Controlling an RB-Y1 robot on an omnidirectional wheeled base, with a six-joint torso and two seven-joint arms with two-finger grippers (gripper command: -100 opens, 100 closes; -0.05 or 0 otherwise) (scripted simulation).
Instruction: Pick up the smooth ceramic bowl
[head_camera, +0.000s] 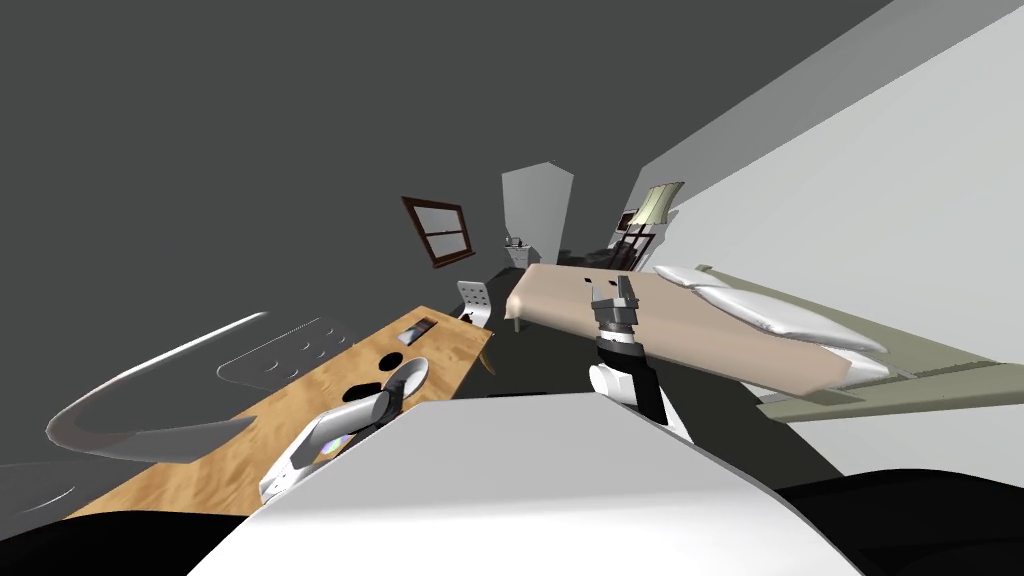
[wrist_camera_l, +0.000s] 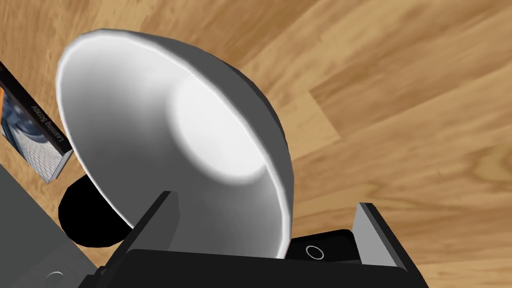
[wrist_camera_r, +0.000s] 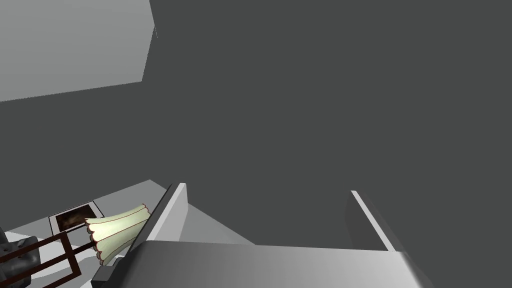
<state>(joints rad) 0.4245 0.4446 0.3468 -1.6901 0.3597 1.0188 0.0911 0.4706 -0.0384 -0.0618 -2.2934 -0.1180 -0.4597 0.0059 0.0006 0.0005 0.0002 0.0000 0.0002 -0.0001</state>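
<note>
Smooth white round bowl (wrist_camera_l: 165, 125): one, tilted over wooden surface (wrist_camera_l: 400, 125)
Your left end effector (wrist_camera_l: 267, 200): spread astride its wall
Thin book (wrist_camera_l: 35, 140): one, beyond bowl
Right end effector (wrist_camera_r: 270, 215): spread

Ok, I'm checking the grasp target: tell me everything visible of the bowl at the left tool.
The smooth white bowl, glossy like glazed ceramic, has a thin pale rim, a flat bright bottom and a grey-shaded outer wall. It is empty, over the light brown wooden table. The open left tool straddles its near rim, one finger in front of its inside; contact is unclear.
</note>
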